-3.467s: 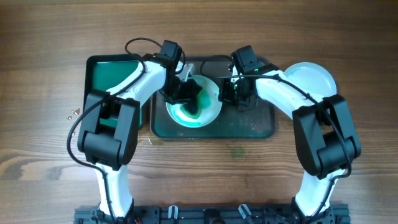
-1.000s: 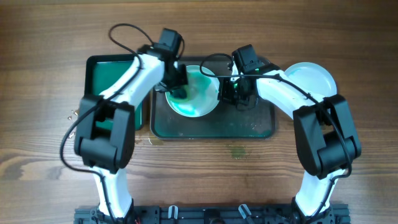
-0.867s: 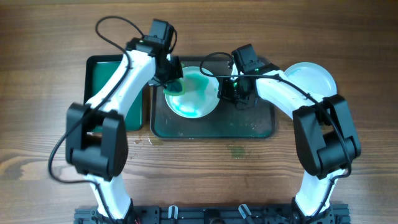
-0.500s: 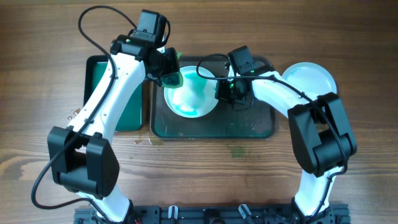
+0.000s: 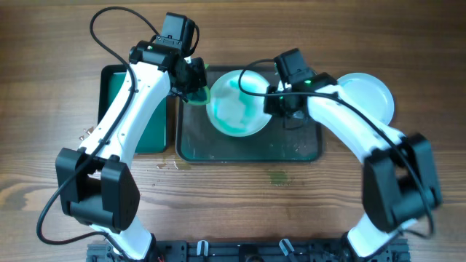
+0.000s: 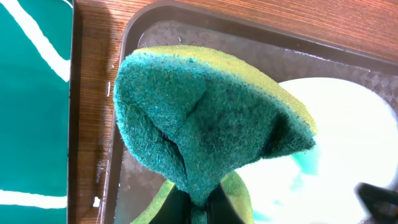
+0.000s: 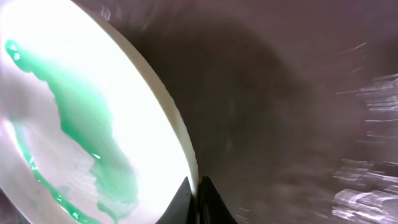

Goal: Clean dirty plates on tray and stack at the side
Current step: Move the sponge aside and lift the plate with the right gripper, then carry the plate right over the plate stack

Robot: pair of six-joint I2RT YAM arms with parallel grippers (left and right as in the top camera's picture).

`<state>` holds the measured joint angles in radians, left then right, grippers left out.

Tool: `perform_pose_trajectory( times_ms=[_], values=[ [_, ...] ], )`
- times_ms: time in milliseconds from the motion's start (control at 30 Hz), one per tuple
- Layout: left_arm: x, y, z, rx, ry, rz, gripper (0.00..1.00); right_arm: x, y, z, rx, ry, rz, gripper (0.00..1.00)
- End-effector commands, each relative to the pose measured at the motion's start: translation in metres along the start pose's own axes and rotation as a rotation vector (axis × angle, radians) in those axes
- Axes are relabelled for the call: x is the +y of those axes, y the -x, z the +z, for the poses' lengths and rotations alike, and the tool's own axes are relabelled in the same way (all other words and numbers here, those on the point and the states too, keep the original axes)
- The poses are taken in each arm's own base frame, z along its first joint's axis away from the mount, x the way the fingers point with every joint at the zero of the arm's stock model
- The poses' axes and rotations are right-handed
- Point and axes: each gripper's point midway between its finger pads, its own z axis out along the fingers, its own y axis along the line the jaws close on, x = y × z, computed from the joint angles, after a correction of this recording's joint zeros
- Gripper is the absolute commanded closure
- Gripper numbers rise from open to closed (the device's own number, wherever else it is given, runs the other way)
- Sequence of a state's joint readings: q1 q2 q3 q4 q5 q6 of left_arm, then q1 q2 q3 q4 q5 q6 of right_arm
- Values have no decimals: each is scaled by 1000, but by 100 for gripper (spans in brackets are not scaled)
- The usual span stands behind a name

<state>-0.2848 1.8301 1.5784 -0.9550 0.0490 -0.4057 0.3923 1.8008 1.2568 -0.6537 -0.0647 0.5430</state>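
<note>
- My left gripper (image 6: 198, 208) is pinched tight on the sponge (image 6: 205, 118). The sponge folds up out of the fingers, its dark green face toward the wrist camera and a yellow-green edge behind.
- From overhead, the sponge hangs over the upper left corner of the tray (image 5: 251, 149), just beside the plate (image 5: 234, 105).
- My right gripper (image 7: 194, 198) is closed narrow on the plate's right rim, which runs between the two fingertips.
- The plate is over the upper middle of the tray, with teal smears across its face. I cannot tell whether it touches the tray floor.
- A second plate (image 5: 371, 91) lies on the table (image 5: 408, 44) right of the tray, partly under my right arm.
- A green tray (image 5: 151, 131) lies just left of the tray.
</note>
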Motion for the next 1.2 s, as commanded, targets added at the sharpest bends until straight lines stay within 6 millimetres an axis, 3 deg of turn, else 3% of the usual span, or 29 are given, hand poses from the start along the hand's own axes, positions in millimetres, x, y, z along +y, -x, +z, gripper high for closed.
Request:
perform_pose_trajectory(
  times_ms=[0, 100, 167, 267, 500, 800, 900, 1167],
  values=[
    [7, -3, 1, 1, 21, 3, 96, -38, 27, -39, -200, -269, -68, 96],
    [11, -12, 10, 27, 30, 2, 96, -58, 31, -60, -282, -470, -112, 96],
    [13, -20, 17, 44, 36, 4, 96, -61, 32, -70, -326, -554, -146, 96],
    [13, -30, 27, 60, 40, 15, 96, -59, 32, -83, -381, -657, -219, 95],
    [4, -40, 33, 68, 33, 45, 96, -48, 33, -134, -585, -964, -380, 96],
    [4, -40, 33, 69, 33, 46, 96, -36, 30, -161, -685, -1073, -453, 96],
    [4, -40, 33, 69, 33, 46, 96, -36, 33, -179, -738, -1105, -439, 96],
    [4, -40, 33, 69, 33, 46, 96, -37, 31, -199, -761, -1021, -381, 96]
  ],
)
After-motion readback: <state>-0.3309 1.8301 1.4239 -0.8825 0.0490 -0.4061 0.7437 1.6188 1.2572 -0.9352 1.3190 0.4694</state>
